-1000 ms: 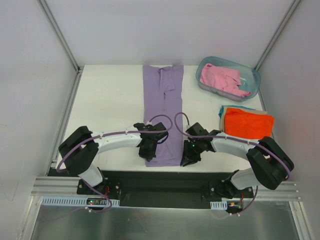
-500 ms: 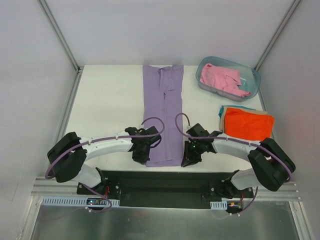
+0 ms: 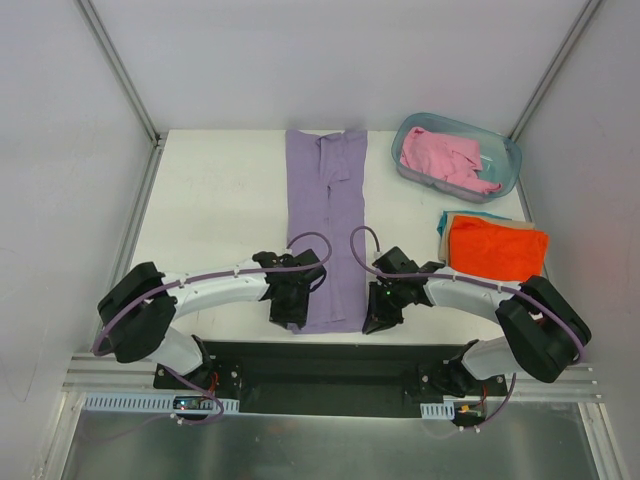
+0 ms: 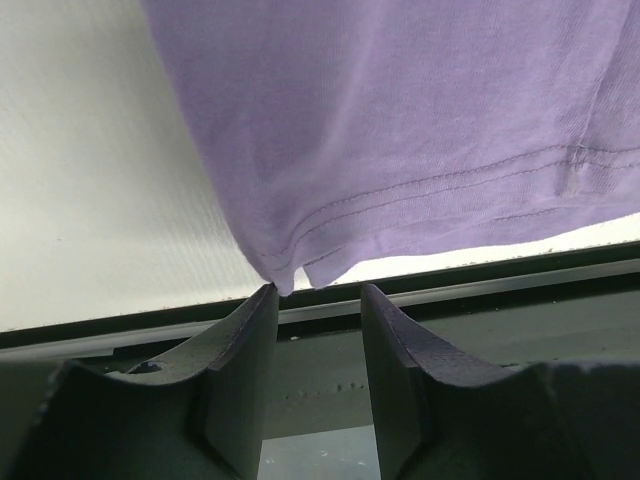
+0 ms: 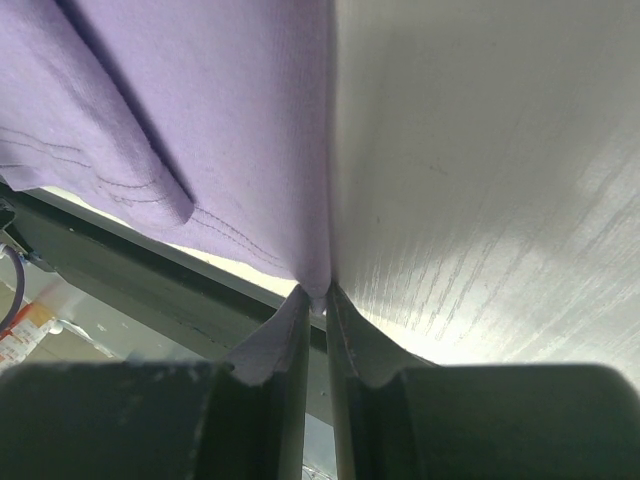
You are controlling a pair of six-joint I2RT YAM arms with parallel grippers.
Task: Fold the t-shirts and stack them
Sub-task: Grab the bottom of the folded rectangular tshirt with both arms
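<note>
The lavender-purple t-shirt lies as a long folded strip down the middle of the table, hem at the near edge. My left gripper is open at the hem's near left corner, which touches its left fingertip. My right gripper is shut on the hem's near right corner. The purple shirt fills the upper part of both wrist views. The orange t-shirt lies folded at the right over a teal one. The pink t-shirt sits crumpled in the tub.
The translucent blue-green plastic tub stands at the back right. The table's near edge and a black rail run just under both grippers. White walls with metal posts enclose the table.
My left arm has shifted only a little, by the hem's left corner. The right gripper has stayed at the right corner.
</note>
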